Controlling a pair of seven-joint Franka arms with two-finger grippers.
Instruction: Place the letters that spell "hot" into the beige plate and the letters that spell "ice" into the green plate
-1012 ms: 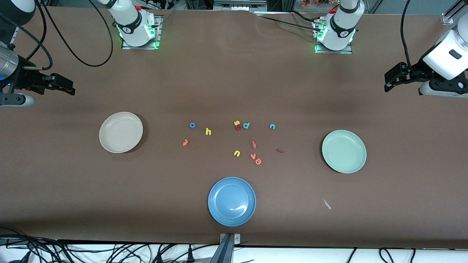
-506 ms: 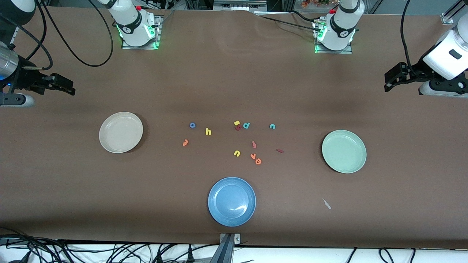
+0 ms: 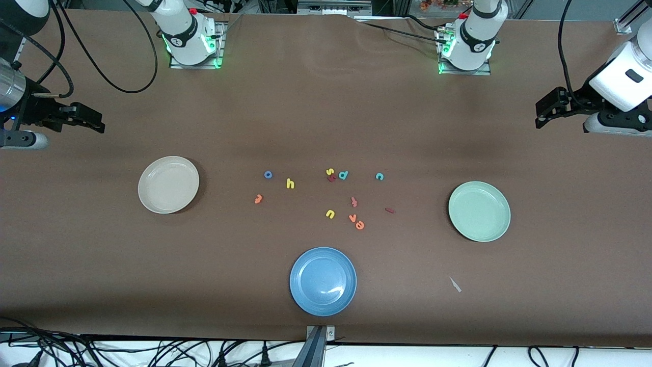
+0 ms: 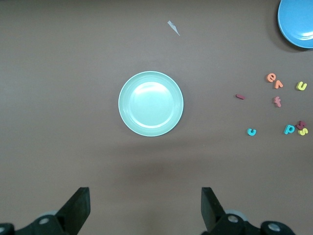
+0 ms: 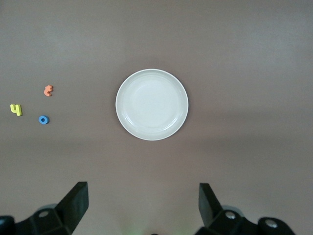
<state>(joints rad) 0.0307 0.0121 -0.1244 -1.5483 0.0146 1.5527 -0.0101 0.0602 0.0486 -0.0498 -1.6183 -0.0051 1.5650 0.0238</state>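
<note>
Nothing has moved since the earlier frame; we see no letter sorted yet.
Round cream-beige plate (image 3: 168, 184) and pale mint-green plate (image 3: 479, 211) lie empty; all the foam letters remain on the brown counter (image 3: 326, 112); left hand (image 3: 544, 109) and right hand (image 3: 91, 122) wait wide open, holding nothing.

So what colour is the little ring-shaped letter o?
Blue. The letter o shows best in the right wrist view.
</note>
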